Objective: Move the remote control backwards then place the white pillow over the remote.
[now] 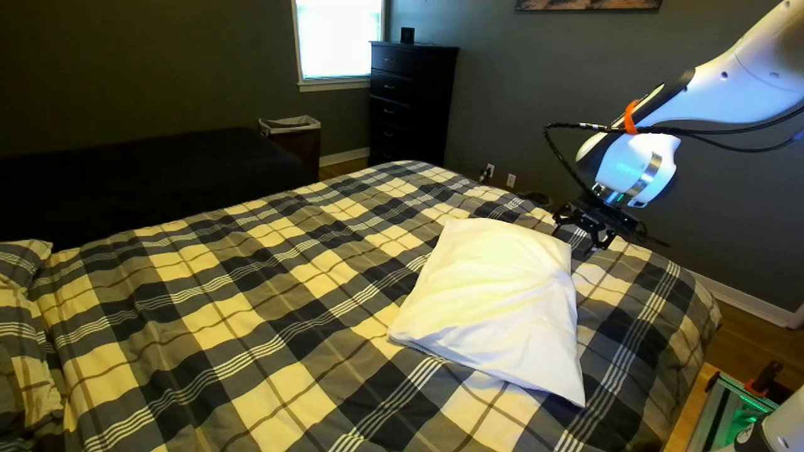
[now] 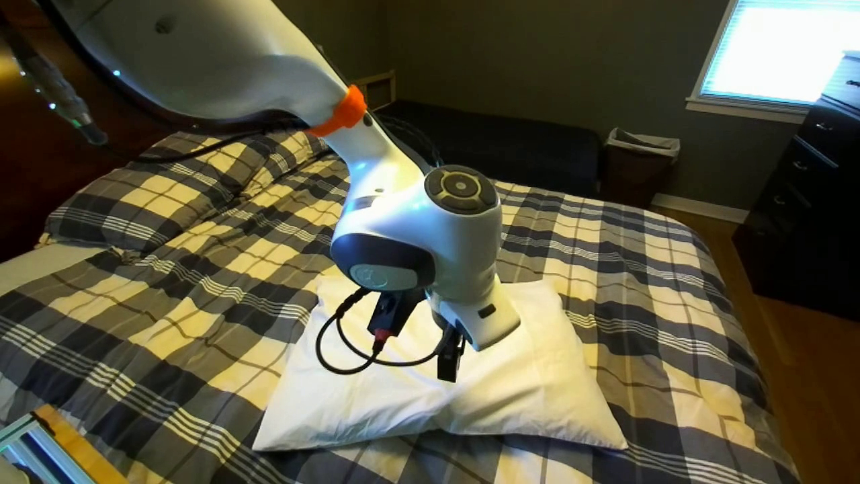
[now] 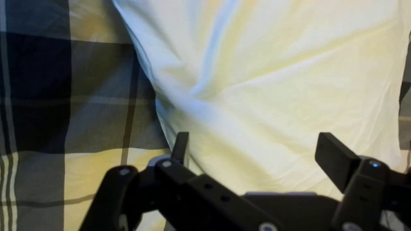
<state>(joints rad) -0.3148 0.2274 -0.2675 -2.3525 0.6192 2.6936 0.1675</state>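
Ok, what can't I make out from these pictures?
Remote control: seen in no view; perhaps under the white pillow, unconfirmed.
The white pillow's full outline: wrist view, cut off by the top edge.
Gripper: mostly hidden by the wrist in an exterior view.
Black object on the dresser: exterior view, too small and dark.

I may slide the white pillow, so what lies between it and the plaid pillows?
Only the bedspread shows between the white pillow and the plaid pillows, in an exterior view.
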